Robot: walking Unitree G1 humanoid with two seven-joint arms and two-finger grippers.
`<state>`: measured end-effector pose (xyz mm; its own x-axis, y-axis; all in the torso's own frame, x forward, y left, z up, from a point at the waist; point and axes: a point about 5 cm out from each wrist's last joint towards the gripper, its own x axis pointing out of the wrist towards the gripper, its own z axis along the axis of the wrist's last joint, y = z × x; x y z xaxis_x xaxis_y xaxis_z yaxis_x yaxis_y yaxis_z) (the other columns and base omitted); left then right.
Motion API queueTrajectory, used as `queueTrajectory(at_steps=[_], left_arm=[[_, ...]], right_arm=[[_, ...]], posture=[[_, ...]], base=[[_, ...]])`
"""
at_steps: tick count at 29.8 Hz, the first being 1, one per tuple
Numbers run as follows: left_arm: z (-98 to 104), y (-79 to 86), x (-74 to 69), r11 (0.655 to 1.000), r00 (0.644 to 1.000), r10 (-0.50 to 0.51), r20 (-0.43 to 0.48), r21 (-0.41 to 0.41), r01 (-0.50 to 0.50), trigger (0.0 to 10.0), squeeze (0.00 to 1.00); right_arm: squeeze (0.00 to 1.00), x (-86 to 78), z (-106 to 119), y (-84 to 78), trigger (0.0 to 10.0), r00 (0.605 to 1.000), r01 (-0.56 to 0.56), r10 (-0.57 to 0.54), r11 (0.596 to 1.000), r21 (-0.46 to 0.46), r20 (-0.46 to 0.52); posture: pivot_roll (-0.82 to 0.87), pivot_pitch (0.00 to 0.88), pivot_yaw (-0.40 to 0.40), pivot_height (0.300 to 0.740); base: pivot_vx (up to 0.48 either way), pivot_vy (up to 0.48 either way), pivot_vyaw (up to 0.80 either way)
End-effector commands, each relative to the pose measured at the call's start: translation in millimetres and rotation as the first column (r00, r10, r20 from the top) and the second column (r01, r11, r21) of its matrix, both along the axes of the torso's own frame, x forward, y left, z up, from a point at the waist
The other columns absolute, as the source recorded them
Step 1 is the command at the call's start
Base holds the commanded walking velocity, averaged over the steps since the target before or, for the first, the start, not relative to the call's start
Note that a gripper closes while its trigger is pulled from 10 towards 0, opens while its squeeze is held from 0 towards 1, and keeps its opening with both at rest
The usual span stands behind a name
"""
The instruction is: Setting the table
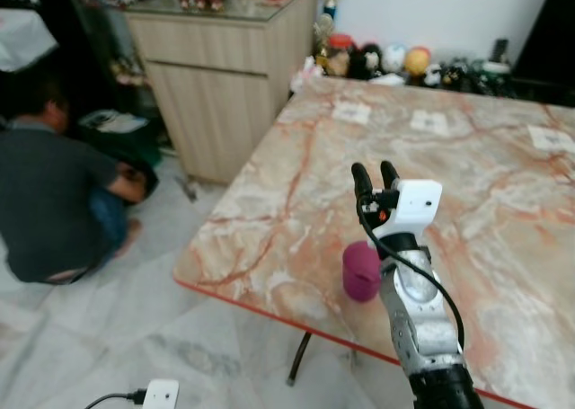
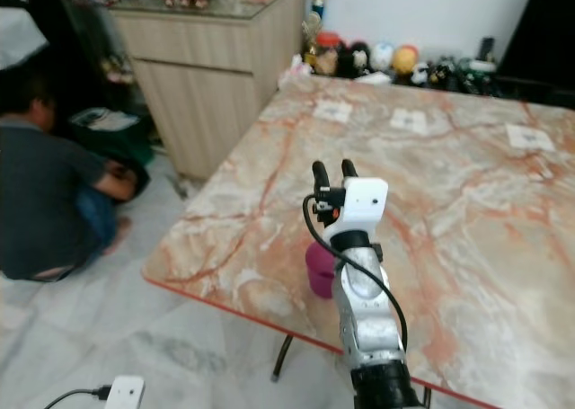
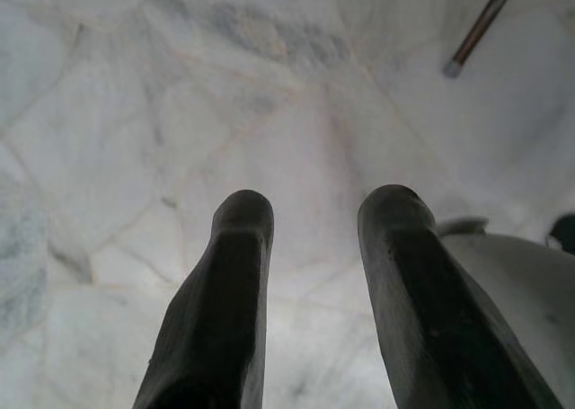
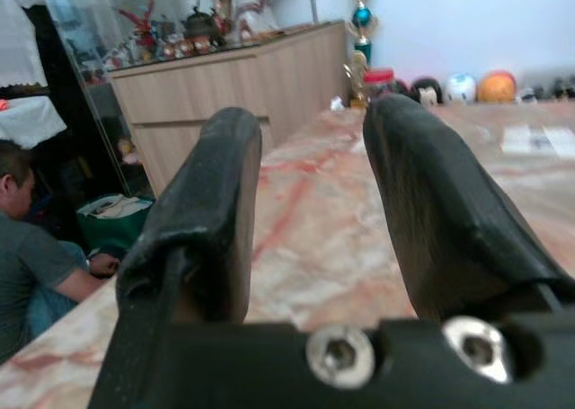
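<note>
A magenta cup stands upright on the marble table close to its near edge. My right gripper is raised above the table just beyond the cup, its two black fingers open with nothing between them. The right forearm hides part of the cup. My left gripper hangs low over the floor, open and empty. Several pale paper squares lie spaced along the table's far side.
A person crouches on the floor at the left. A wooden cabinet stands beyond the table's left corner. Toys and balls line the far wall. The white piece with a cable above the marble floor is part of my left gripper.
</note>
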<state>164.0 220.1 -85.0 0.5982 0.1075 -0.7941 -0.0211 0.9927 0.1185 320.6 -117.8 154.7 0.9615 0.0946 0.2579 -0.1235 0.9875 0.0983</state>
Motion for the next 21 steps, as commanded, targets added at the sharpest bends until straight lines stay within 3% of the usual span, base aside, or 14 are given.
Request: queueTrajectory(at_steps=[1, 10, 12, 15, 21], left_arm=[[-2.2, 1.9, -5.6, 1.0, 1.0, 0.005, -0.022, 0.004, -0.005, 10.0, 0.0], [-1.0, 5.9, -5.4, 1.0, 1.0, 0.005, -0.015, 0.007, -0.004, 10.0, 0.0], [-0.8, 6.1, -5.1, 1.0, 1.0, 0.003, -0.013, 0.005, -0.003, 10.0, 0.0], [-0.8, 6.2, -5.0, 1.0, 1.0, 0.004, -0.013, 0.004, -0.004, 10.0, 0.0], [-0.7, 8.3, -5.8, 1.0, 1.0, -0.006, -0.02, 0.003, 0.006, 10.0, 0.0]], right_arm=[[0.0, -0.3, 6.1, -4.3, 10.0, 1.0, 0.018, -0.019, 1.0, 0.007, 0.018], [0.0, -2.3, 28.2, -2.3, 10.0, 0.999, 0.043, -0.043, 0.999, -0.001, -0.017], [0.0, -10.4, 43.4, -0.4, 10.0, 0.999, 0.019, -0.018, 1.0, 0.021, -0.034], [0.0, -13.8, 44.1, -1.6, 10.0, 0.998, 0.02, -0.02, 1.0, -0.008, -0.068], [0.0, -30.6, 52.7, -18.2, 10.0, 0.981, 0.009, -0.023, 0.997, -0.077, -0.191]], posture=[[-0.07, 0.0, 0.031, 0.74], [-0.08, 0.0, 0.035, 0.74], [-0.08, 0.0, 0.034, 0.74], [-0.09, 0.0, 0.033, 0.74], [-0.12, 0.0, 0.044, 0.74]], base=[[0.0, 0.0, 0.0], [0.0, 0.0, 0.0], [0.0, 0.0, 0.0], [0.0, 0.0, 0.0], [0.0, 0.0, 0.0]])
